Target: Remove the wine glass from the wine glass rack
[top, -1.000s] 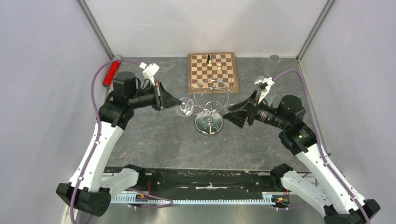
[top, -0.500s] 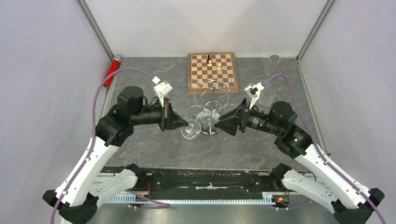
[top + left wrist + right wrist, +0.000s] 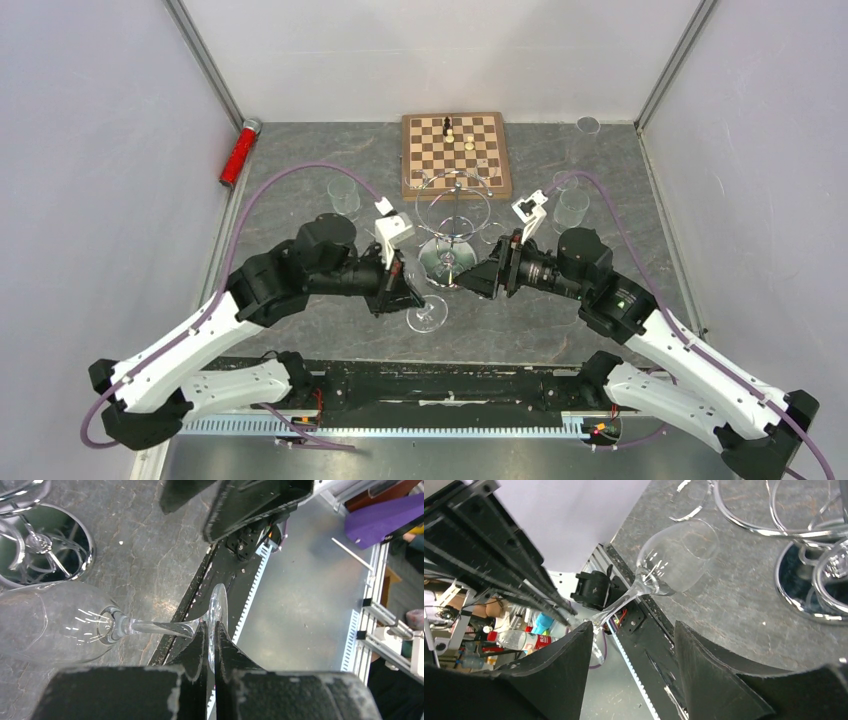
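The clear wine glass point(image 3: 428, 313) is off the chrome wine glass rack point(image 3: 452, 212) and hangs tilted over the near part of the table. My left gripper point(image 3: 408, 298) is shut on the glass's round foot. In the left wrist view the foot is pinched edge-on between the fingertips of the left gripper point(image 3: 210, 628), with the bowl point(image 3: 45, 625) to the left and the rack's mirrored base point(image 3: 47, 545) beyond. My right gripper point(image 3: 478, 283) is open and empty, close to the rack's base. In the right wrist view the right gripper point(image 3: 631, 645) frames the glass point(image 3: 679, 555).
A wooden chessboard point(image 3: 456, 153) with a few pieces lies behind the rack. Clear tumblers stand at the left point(image 3: 343, 195), right point(image 3: 572, 206) and far right corner point(image 3: 587, 126). A red cylinder point(image 3: 238, 152) lies by the left wall. Walls enclose three sides.
My left gripper has carried the wine glass from beside the rack's ring toward the near edge. My right gripper has moved nearer and lower, toward the rack's base.
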### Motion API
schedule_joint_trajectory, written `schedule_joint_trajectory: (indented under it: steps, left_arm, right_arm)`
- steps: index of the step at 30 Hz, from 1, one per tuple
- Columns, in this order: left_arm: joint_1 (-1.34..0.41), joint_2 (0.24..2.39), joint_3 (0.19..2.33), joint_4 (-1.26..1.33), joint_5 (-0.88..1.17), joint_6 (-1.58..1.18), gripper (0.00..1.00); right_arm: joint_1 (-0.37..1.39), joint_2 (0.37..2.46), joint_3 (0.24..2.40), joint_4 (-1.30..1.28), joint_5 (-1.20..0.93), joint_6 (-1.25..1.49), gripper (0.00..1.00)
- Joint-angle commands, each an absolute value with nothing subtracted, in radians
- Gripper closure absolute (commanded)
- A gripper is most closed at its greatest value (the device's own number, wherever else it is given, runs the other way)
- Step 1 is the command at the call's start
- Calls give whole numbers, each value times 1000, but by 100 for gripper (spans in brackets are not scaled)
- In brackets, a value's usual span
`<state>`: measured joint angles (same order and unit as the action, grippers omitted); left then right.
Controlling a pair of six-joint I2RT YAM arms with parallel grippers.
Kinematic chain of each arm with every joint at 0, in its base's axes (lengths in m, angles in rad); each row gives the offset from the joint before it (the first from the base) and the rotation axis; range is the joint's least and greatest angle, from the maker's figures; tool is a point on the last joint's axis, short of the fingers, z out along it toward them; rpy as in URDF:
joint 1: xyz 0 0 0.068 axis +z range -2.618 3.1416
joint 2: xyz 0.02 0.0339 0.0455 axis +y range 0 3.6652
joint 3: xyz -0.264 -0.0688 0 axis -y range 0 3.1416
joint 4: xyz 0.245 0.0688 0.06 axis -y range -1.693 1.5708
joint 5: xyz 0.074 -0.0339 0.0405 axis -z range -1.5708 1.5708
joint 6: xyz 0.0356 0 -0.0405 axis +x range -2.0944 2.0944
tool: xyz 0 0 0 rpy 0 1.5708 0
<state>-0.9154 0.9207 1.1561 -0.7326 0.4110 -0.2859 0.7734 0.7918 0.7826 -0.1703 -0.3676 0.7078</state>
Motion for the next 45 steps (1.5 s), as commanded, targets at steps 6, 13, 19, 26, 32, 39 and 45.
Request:
schedule_joint_trajectory:
  steps: [6,13,19,26,32,39,45]
  left_arm:
    - [-1122,1011,1221,-680,162,-209,98]
    - [-1230,1074,1262,-651,78,-211,98]
    - [-1308,1121,1291,-630,24,-207,98]
    - [-1392,1174,1310,-590,-39,-195,98]
    - [-1454,1228,1346,-580,-110,-168,98]
    - [-1489,1267,1371,-575,-153,-151,98]
    - [-1507,1288,1388,-572,-175,-136,98]
  right_arm:
    - [778,749,778,-256,-340,765,35]
    - [778,728,732,-307,-364,780,35]
    - [778,715,709,-330,-391,784,35]
    - [778,705,688,-331,-441,809,35]
    - [777,686,644,-324,-494,838,35]
    - [778,694,648,-369,-524,820,35]
    - [778,716,644,-369,-556,813,38]
